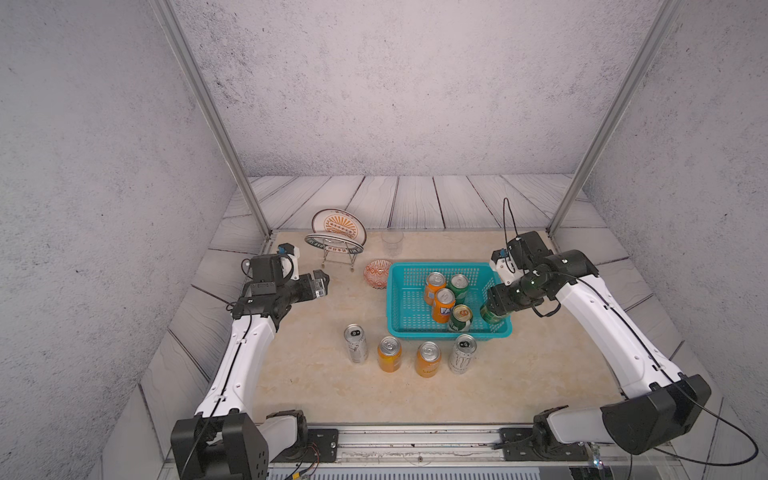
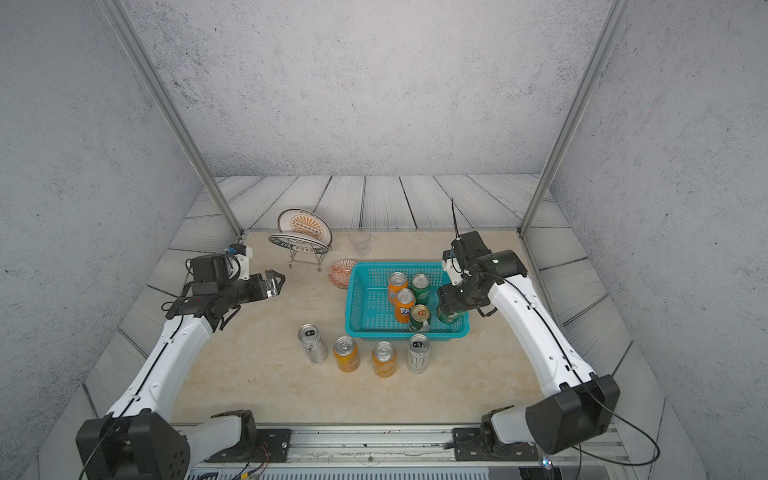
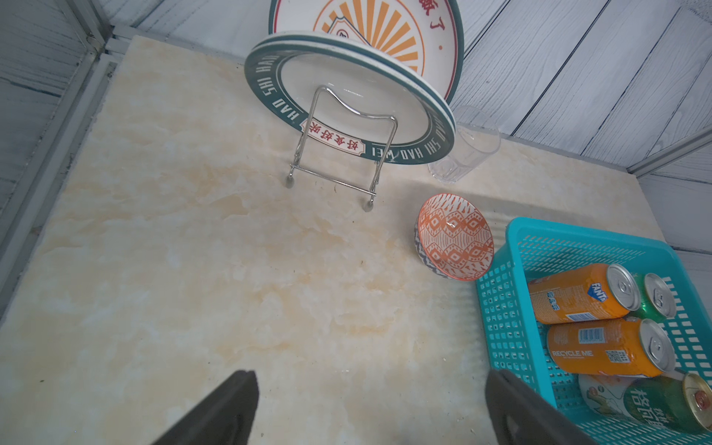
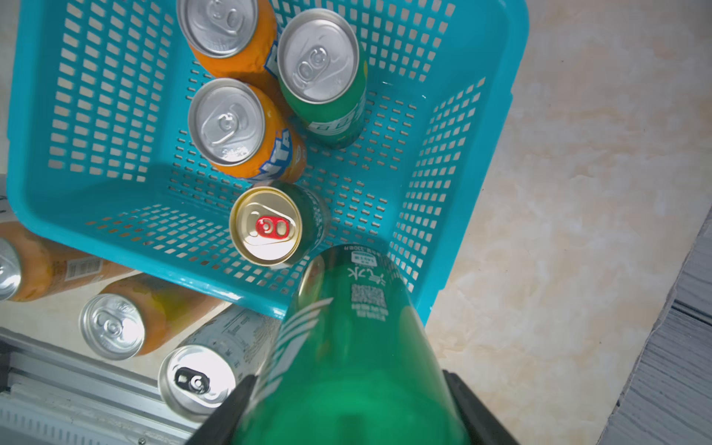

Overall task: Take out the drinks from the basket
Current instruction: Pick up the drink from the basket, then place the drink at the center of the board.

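Cans (image 1: pixel 443 304): you've got 4 upright in the basket (image 1: pixel 402 308), long axes vertical, tops up, bunched in its right half: 2 orange, 1 green, 1 green w/ gold top (image 4: pixel 266 225). A 5th, the green can (image 4: pixel 354 346), is tilted, not upright. Its long axis runs roughly in line w/ your right gripper (image 1: pixel 495 309), bottom end pointing away from the wrist toward the basket's inside, at the near right corner. Can't tell if it touches rim or floor. 4 more stand upright on the table (image 1: pixel 316 390) in a row just in front of the basket: a silver can (image 1: pixel 355 343) at each end, 2 orange between.

Table is beige, marble-look, w/ grey planks (image 1: pixel 415 199) round it, rough grey walls (image 1: pixel 395 83) and metal posts (image 1: pixel 230 153). Bowl (image 1: pixel 377 274) sits just beside the basket's far left corner. Cup (image 1: pixel 392 241) and plates (image 1: pixel 338 226) on a wire rack (image 1: pixel 337 257) stand behind.

Right gripper's fingers (image 4: pixel 474 408) clamp the green can on both sides. Your left gripper (image 1: pixel 320 284) is spread wide, nothing in it, over the table well left of the basket.
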Tool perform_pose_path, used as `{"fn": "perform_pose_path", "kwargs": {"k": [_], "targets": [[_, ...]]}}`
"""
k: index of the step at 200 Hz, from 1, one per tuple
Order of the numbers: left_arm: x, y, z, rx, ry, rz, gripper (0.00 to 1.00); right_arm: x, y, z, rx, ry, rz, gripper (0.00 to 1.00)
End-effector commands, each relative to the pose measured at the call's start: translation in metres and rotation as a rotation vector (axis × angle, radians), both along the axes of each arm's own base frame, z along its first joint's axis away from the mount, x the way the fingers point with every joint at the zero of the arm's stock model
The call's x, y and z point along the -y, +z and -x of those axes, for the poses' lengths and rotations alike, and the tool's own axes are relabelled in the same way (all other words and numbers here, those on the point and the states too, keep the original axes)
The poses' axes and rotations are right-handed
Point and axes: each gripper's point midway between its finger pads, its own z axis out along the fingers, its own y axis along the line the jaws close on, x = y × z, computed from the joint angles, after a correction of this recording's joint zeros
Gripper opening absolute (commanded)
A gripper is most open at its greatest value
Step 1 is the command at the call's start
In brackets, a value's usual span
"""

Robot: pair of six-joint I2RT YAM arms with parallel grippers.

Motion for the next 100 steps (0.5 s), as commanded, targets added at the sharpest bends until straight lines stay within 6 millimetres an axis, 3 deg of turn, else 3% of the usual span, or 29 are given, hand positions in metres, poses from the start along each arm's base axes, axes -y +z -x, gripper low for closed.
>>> {"fn": "perform_pose_path", "kwargs": {"k": [1, 44, 100], "targets": [[-0.003, 0.011, -0.003, 0.026, 0.001, 0.001, 0.99, 0.001, 0.028, 0.015, 0.063, -0.013, -0.034, 0.62], [-0.003, 0.011, -0.003, 0.025, -0.001, 0.002, 0.99, -0.001, 0.026, 0.035, 0.048, -0.015, -0.045, 0.62], [-0.004, 0.012, -0.003, 0.026, 0.003, -0.004, 0.99, -0.004, 0.002, 0.056, 0.001, -0.014, -0.029, 0.62]]}}
